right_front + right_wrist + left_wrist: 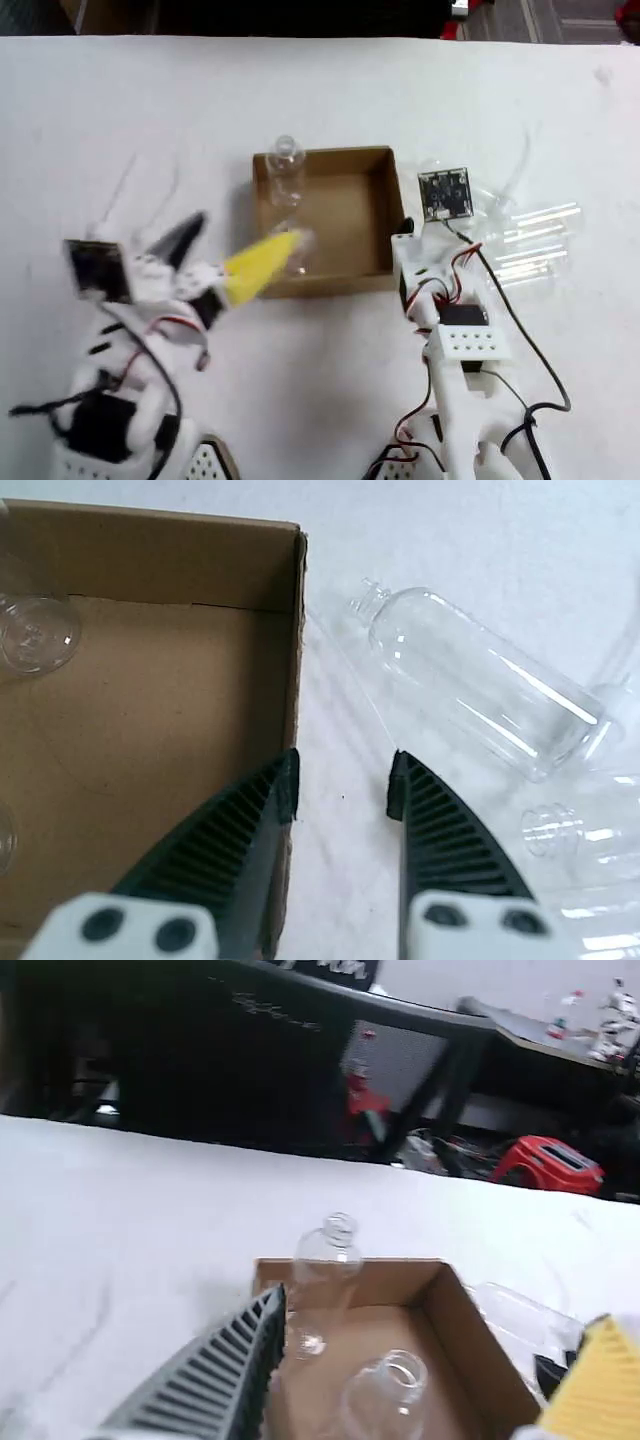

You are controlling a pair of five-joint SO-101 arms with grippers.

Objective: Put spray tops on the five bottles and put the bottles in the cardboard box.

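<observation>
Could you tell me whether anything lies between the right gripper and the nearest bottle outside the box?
Nothing visible does. The right gripper faces the bottle across open tabletop; the cardboard box wall runs beside one finger, not across the path.

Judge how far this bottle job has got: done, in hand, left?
Done: a back bottle and a front bottle sit in the cardboard box, necks bare. In hand: nothing; left end effector open by the front bottle, right end effector open astride the box wall. Left: the lying bottle and others outside, plus capping all.
</observation>
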